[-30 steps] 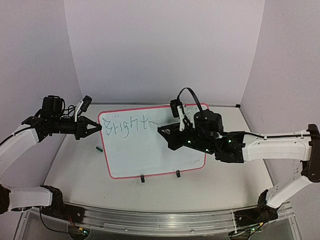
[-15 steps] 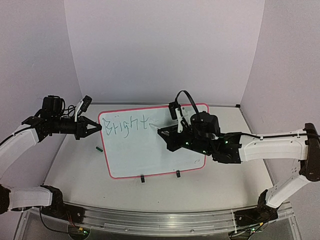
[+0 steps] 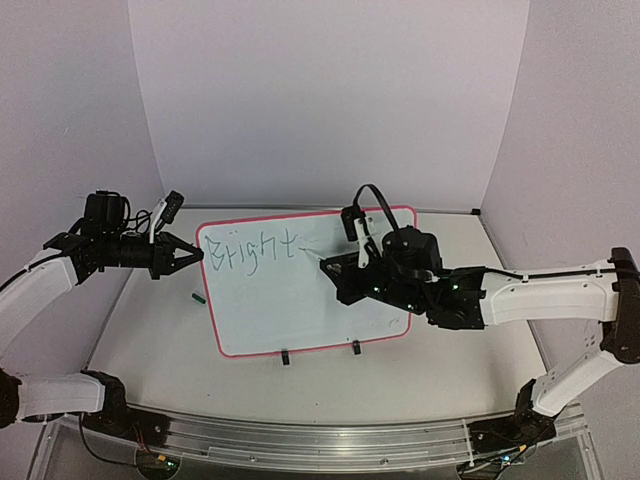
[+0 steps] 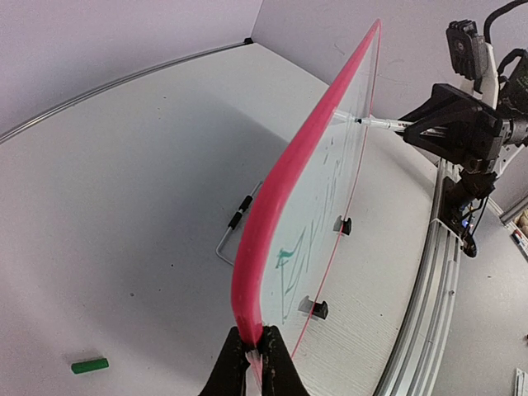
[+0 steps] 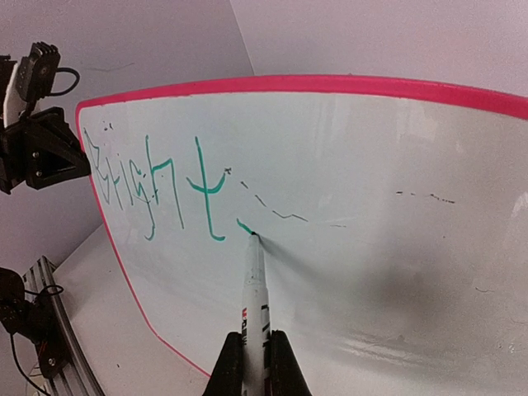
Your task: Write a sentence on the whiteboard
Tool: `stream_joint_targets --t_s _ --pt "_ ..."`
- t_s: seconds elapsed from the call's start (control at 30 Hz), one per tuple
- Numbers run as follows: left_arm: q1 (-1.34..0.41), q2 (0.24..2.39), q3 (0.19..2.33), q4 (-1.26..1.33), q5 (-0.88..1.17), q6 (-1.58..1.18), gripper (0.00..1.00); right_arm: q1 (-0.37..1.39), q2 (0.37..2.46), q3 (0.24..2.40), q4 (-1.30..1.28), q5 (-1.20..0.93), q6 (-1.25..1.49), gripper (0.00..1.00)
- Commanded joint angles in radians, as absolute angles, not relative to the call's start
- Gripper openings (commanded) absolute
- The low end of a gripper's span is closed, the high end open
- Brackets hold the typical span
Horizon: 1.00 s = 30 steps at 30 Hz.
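Right gripper (image 5: 256,351), pinching the marker (image 5: 253,285), has edged rightward along the board (image 5: 388,157); we note a new stroke after "Bright"; sentence (image 5: 153,177) mostly unwritten.

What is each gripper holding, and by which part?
The left gripper clamps the whiteboard by its pink edge; the right gripper holds a marker by its barrel.

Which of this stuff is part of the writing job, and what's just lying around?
In use: whiteboard, edge pinched by left gripper; green sentence, unfinished; marker in right gripper, tip on the board.
Lying about: small green piece; bent wire with black sleeve.
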State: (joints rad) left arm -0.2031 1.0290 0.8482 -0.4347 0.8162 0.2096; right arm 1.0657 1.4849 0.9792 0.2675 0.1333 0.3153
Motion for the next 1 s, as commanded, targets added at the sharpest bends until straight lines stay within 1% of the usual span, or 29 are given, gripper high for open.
stream_joint_targets --t_s 0.0,0.23,0.6,0.97 --pt "-0.216 1.048 0.843 -0.470 0.788 0.238 0.00 1.064 1.436 0.974 0.275 0.191 0.308 0.00" --pt "-0.216 1.048 0.843 -0.470 0.789 0.239 0.00 1.063 1.433 0.993 0.291 0.188 0.273 0.00" --pt "-0.216 1.049 0.843 -0.470 0.788 0.239 0.00 1.063 1.494 1.037 0.296 0.148 0.258 0.00" --pt "-0.216 1.048 0.843 -0.470 0.788 0.238 0.00 1.062 1.505 1.022 0.298 0.115 0.288 0.00"
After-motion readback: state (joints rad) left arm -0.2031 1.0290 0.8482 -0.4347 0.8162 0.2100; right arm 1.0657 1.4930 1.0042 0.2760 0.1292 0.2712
